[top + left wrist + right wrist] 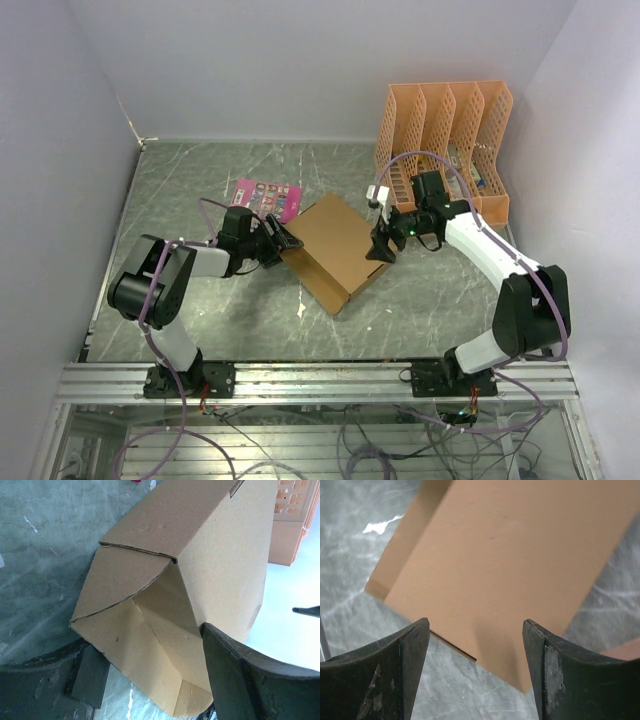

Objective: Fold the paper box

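From above, the paper box (335, 250) lies partly folded at the middle of the surface (200, 190), between the two arms, with a pink card (265, 196) just behind it and an orange file organizer (445, 130) at the far right. The left tool (283, 240) is at the box's left corner and the right tool (381, 250) at its right edge. In the left wrist view, the fingers (240, 680) stand wide apart with the box's open end between them; a firm grip cannot be told. In the right wrist view, the spread fingers (395, 680) hover over the flat top panel, holding nothing.
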You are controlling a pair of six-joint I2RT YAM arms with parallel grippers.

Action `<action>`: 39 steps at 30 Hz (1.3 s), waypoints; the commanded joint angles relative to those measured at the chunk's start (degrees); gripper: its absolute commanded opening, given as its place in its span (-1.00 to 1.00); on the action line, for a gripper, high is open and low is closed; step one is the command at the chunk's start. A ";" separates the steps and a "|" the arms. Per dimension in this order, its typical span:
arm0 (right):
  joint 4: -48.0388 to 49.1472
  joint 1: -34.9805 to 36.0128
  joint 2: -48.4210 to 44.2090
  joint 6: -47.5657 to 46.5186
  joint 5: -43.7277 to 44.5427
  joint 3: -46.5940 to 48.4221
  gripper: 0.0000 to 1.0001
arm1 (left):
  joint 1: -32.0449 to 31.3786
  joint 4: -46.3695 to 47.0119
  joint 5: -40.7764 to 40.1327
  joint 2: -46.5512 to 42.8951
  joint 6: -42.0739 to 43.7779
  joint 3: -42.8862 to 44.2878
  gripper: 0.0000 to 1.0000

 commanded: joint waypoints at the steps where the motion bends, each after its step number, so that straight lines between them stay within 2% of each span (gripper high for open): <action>1: 16.92 -0.91 1.10 29.05 7.27 -3.20 0.46 | 0.94 -10.52 -6.77 3.02 5.07 -1.44 0.57; 5: 20.30 -0.84 3.75 35.11 12.82 -2.26 0.44 | 0.89 -10.57 -6.59 2.76 5.20 -1.37 0.57; 13: 20.74 -0.73 10.39 38.61 19.45 1.75 0.35 | 0.89 -9.96 -5.72 2.51 4.95 -1.41 0.61; 25: 21.47 -0.72 13.07 40.36 18.93 1.49 0.25 | 0.89 -9.98 -5.83 -0.90 4.64 -3.47 0.76; 30: 21.54 -0.73 13.24 40.80 18.94 1.46 0.22 | 0.98 -9.87 -6.24 -2.76 4.33 -4.60 0.93; 36: 21.76 -0.73 13.34 41.23 18.59 1.15 0.20 | 1.37 -10.35 -6.11 -5.03 4.44 -6.31 0.95; 39: 21.94 -0.73 13.17 41.42 18.53 0.75 0.20 | 1.51 -10.05 -6.27 -10.07 4.59 -10.12 0.95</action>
